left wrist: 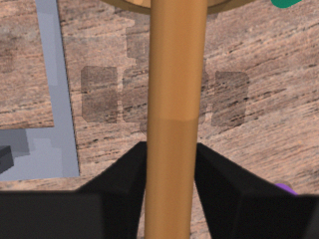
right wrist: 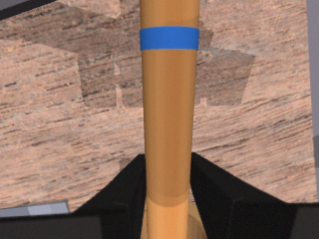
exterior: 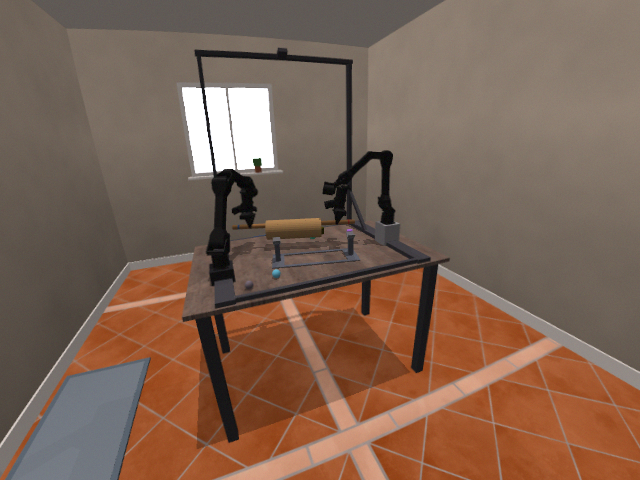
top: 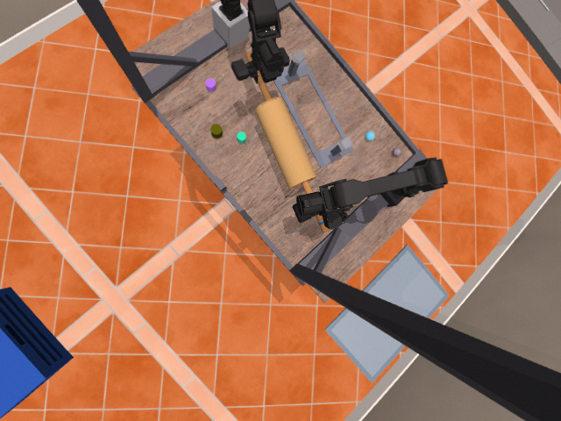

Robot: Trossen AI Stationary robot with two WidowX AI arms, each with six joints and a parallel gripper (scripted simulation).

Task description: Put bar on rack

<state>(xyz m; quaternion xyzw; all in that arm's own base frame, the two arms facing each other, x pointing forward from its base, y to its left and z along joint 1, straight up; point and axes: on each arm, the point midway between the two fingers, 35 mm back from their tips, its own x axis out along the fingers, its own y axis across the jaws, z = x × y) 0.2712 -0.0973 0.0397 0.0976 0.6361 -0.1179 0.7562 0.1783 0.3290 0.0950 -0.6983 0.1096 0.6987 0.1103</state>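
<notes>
Bar and paper roll hang above the desk, and we have both sets of jaws clamped on the wood. Our left gripper grips it toward the top of the overhead frame; our right gripper grips it lower right of centre, between the roll and the blue band. The roll sits around the bar between our grippers. In the overhead frame we see the rack just to the right of the roll, upright on the desk, its cradles unfilled. A purple cylinder stands upper left, and a light-blue ball lies right of the rack.
</notes>
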